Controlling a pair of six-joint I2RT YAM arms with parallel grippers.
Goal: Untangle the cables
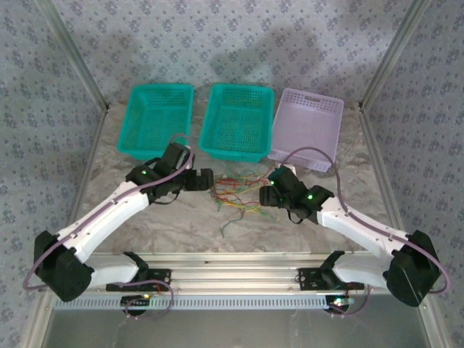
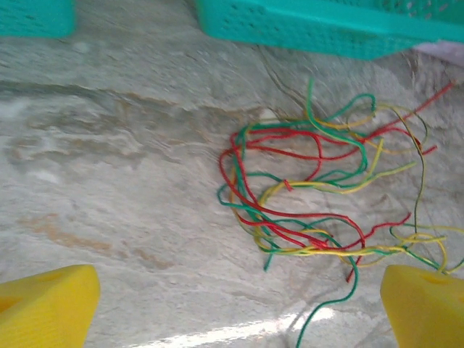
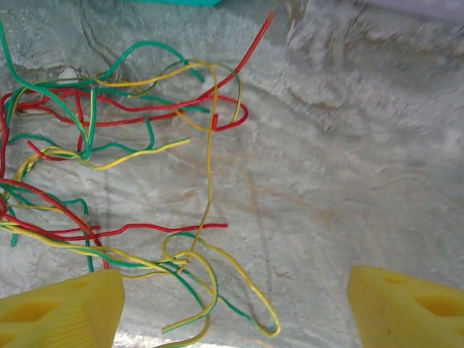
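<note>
Left wrist view, we see left gripper (image 2: 237, 283) spread wide, cables (image 2: 319, 196) ahead between its fingers.

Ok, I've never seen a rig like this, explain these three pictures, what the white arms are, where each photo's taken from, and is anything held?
Those are two robot arms bolted at the table's near edge. One picture looks down from above and behind them; the other two come from a camera on each wrist, so the yellow fingers there are that arm's own. On the table lies a tangle of red, green and yellow cables, with a left teal basket, a middle teal basket and a lilac basket behind. The left gripper and right gripper flank the tangle, both open; nothing is held.
</note>
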